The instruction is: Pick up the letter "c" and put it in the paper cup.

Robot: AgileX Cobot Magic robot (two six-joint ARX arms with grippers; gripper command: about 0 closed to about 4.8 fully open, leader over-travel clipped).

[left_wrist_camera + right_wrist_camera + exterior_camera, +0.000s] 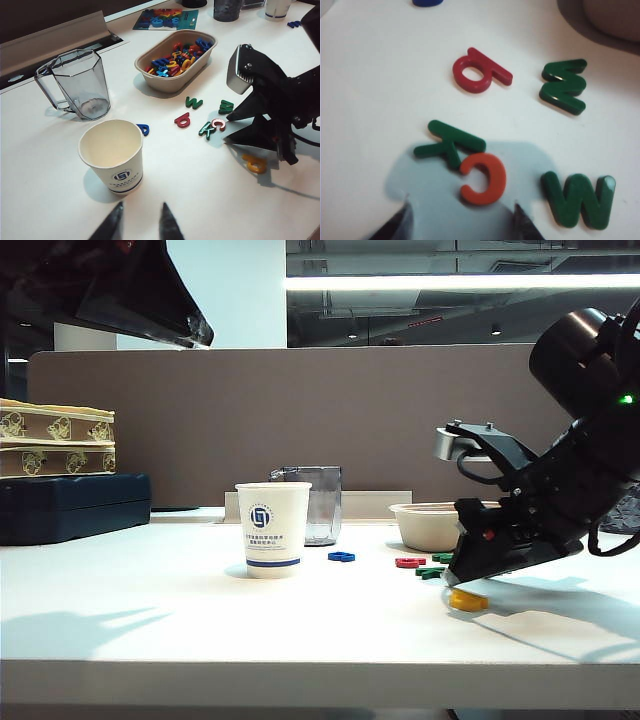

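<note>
Right pincer (460,217) spread over "c" (483,178) — left pincer (140,225) beside blue-logo cup (114,155).

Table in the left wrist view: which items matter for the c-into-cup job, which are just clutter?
Job:
- letter "c", orange-red, touching the green k
- paper cup, upright, empty
- right pincer, open, just above the c
- left pincer, near the cup, holding nothing

Lying about:
- grey plastic cup
- bowl of letters
- red letter
- yellow letter
- two green w's

White table (45,165) carries paper cup (114,157), plastic jug (79,84), and bowl (172,61) of letters. Loose letters lie flat: orange-red "c" (483,179) touching green "k" (448,142), two green "w"s, a red, blue and yellow letter.
</note>
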